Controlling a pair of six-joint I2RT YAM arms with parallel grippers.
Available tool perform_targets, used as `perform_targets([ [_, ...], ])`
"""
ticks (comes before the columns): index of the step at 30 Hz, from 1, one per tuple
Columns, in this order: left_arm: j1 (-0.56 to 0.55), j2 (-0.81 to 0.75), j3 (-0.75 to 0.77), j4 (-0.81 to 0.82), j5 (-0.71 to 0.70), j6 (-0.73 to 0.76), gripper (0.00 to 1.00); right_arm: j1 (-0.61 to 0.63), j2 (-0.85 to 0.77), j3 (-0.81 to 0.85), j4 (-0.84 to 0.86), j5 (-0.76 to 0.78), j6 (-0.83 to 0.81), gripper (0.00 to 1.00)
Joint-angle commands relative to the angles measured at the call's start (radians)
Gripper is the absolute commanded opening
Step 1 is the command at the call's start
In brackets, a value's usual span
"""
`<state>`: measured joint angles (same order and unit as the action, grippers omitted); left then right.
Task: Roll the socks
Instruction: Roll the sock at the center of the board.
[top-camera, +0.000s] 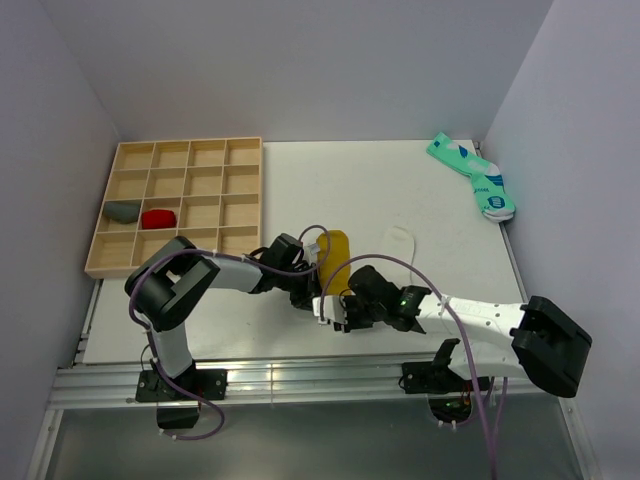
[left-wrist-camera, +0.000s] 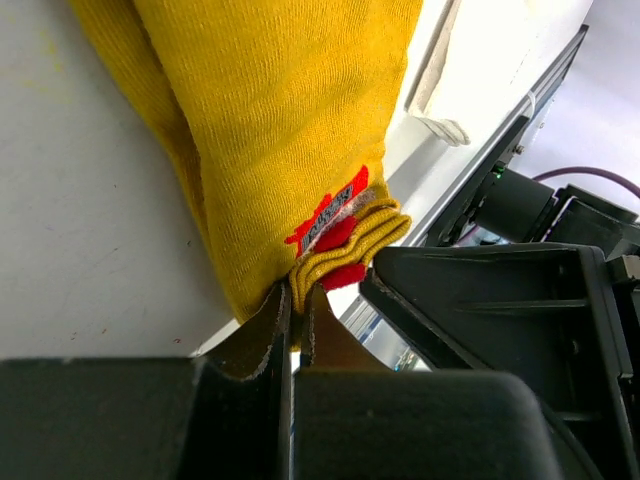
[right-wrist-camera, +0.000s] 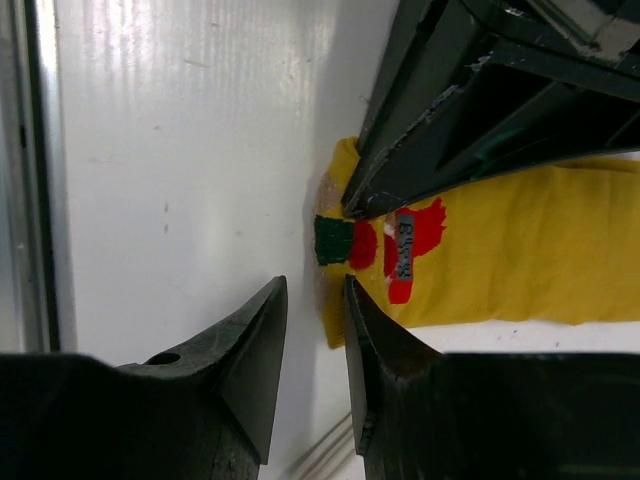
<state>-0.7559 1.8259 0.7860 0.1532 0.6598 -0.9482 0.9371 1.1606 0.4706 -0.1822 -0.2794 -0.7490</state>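
Observation:
The mustard-yellow sock (top-camera: 336, 258) lies flat near the table's front edge, with a red-and-white mark (left-wrist-camera: 332, 226) by its cuff. My left gripper (left-wrist-camera: 298, 292) is shut on the folded cuff edge. Its black fingers (right-wrist-camera: 440, 130) also show in the right wrist view, resting on the sock (right-wrist-camera: 520, 260). My right gripper (right-wrist-camera: 314, 290) is open just off the sock's cuff corner, with a narrow gap between its jaws and nothing gripped. In the top view it (top-camera: 336, 318) sits right beside the left gripper (top-camera: 308, 292). The white sock (top-camera: 398, 240) lies flat just right of the yellow one.
A wooden compartment tray (top-camera: 175, 160) stands at the back left, holding a grey bundle (top-camera: 123, 211) and a red bundle (top-camera: 158, 218). Teal patterned socks (top-camera: 475, 178) lie at the back right corner. The table's metal rail (top-camera: 300, 380) runs along the front edge.

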Motion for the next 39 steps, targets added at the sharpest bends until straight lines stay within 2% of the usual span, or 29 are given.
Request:
perform_targets([
  [1,0.001,0.019,0.019,-0.032,-0.002,0.014,0.0,0.019,0.014,-0.015,0.099,0.074,-0.007,0.36],
  [18,0.001,0.013,-0.002,0.023,0.023,-0.015,0.0,0.042,0.062,0.003,0.064,0.091,-0.007,0.4],
  [21,0.001,0.015,-0.002,0.039,0.038,-0.03,0.0,0.043,0.088,0.013,0.059,0.097,0.005,0.35],
  [22,0.001,0.013,-0.002,0.043,0.038,-0.032,0.01,0.045,0.094,0.022,0.053,0.1,0.011,0.26],
  [24,0.001,0.009,-0.002,0.048,0.038,-0.044,0.03,0.045,0.105,0.031,0.036,0.101,0.022,0.19],
  [25,0.001,0.001,-0.005,0.057,0.037,-0.05,0.04,0.045,0.108,0.042,0.029,0.095,0.028,0.12],
  [28,0.001,-0.022,-0.024,0.094,0.026,-0.086,0.08,0.042,0.116,0.068,-0.013,0.053,0.05,0.01],
  [35,0.006,-0.092,-0.116,0.232,-0.046,-0.195,0.3,-0.023,0.113,0.131,-0.128,-0.104,0.066,0.0],
  [39,0.007,-0.161,-0.172,0.29,-0.143,-0.21,0.35,-0.13,0.149,0.2,-0.233,-0.251,0.048,0.0],
])
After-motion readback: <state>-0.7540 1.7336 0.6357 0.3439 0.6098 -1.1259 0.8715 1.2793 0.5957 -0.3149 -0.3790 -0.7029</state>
